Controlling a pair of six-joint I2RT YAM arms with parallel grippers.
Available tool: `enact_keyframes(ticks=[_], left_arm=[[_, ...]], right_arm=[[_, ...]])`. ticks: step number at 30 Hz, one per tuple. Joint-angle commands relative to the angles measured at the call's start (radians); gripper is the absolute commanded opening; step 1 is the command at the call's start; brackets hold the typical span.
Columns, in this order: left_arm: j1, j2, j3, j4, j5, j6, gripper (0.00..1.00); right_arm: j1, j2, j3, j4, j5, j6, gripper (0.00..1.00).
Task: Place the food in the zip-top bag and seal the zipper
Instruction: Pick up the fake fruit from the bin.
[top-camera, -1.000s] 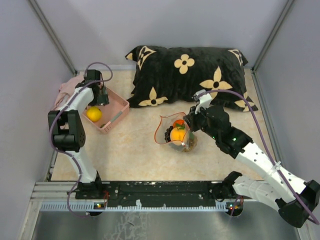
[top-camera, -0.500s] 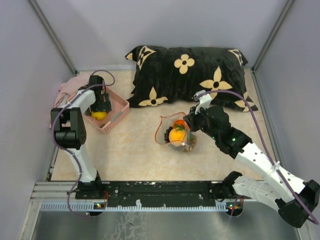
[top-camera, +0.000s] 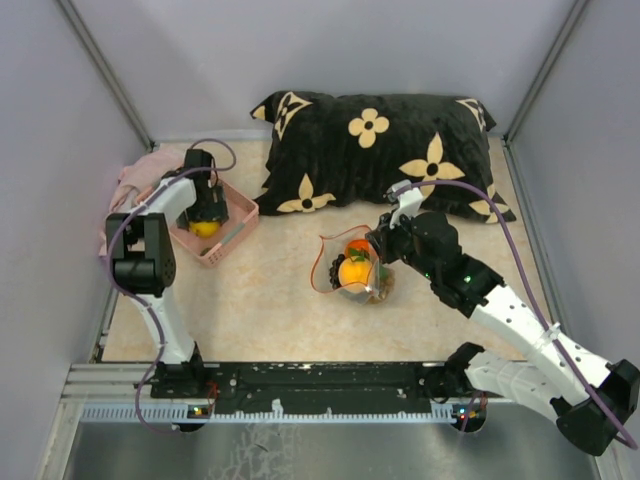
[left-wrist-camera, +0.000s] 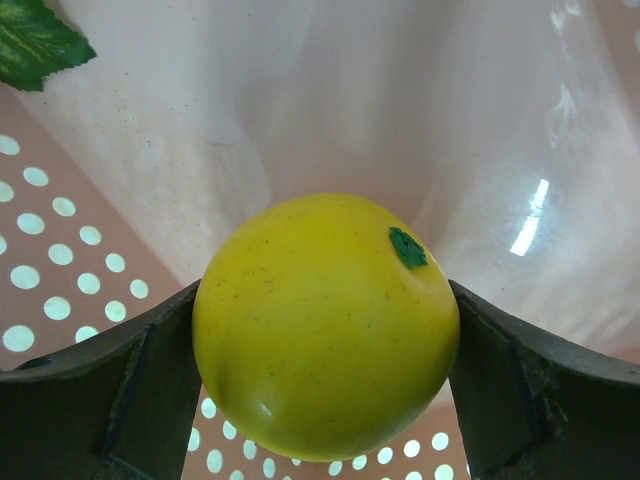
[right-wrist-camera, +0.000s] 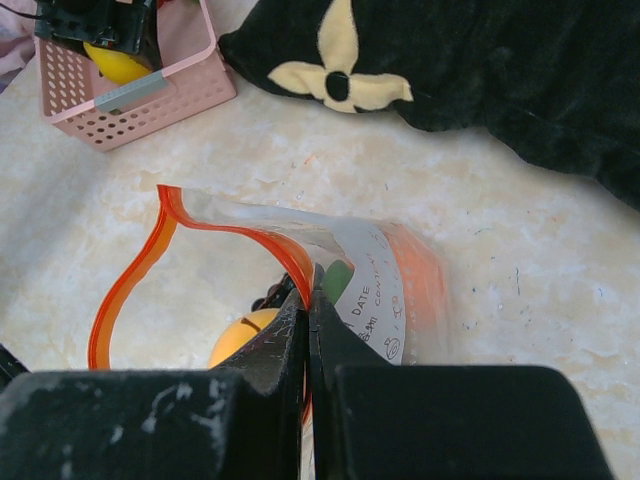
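The clear zip-top bag (top-camera: 345, 268) stands open in the middle of the table and also shows in the right wrist view (right-wrist-camera: 400, 270). An orange ball (top-camera: 353, 271) and other food lie inside it. The red-orange zipper (right-wrist-camera: 130, 280) curves open along its mouth. My right gripper (top-camera: 378, 250) is shut on the bag's mouth edge (right-wrist-camera: 310, 290). My left gripper (top-camera: 207, 213) is down inside the pink basket (top-camera: 238, 214). Its jaws press both sides of a yellow ball (left-wrist-camera: 325, 325), which also shows from above (top-camera: 205, 229). A green leaf (left-wrist-camera: 35, 40) lies in the basket.
A black pillow with cream flowers (top-camera: 380, 150) lies at the back, close behind the bag. A pink cloth (top-camera: 135, 175) sits behind the basket at the left wall. Grey walls close in the left, back and right sides.
My left gripper has come down into the basket and now sits around the yellow ball. The right gripper and the bag have not moved.
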Motion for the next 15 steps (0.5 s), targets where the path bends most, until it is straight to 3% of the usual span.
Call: enact_keyframes(ticks=[1,8,15], left_arm=[[-0.028,-0.058,0.026,-0.005,-0.006,0.002,0.81],[-0.096,-0.236,-0.019,0.021,0.0,0.001,0.69],[-0.158,-0.411,-0.114,0.038,0.128,-0.02,0.67]], right_arm=[[-0.01,-0.009,0.001,0.068,-0.001,0.005,0.0],[-0.011,-0.008,0.0,0.082,-0.001,0.005,0.0],[-0.011,0.001,0.003,0.096,0.001,0.01,0.0]])
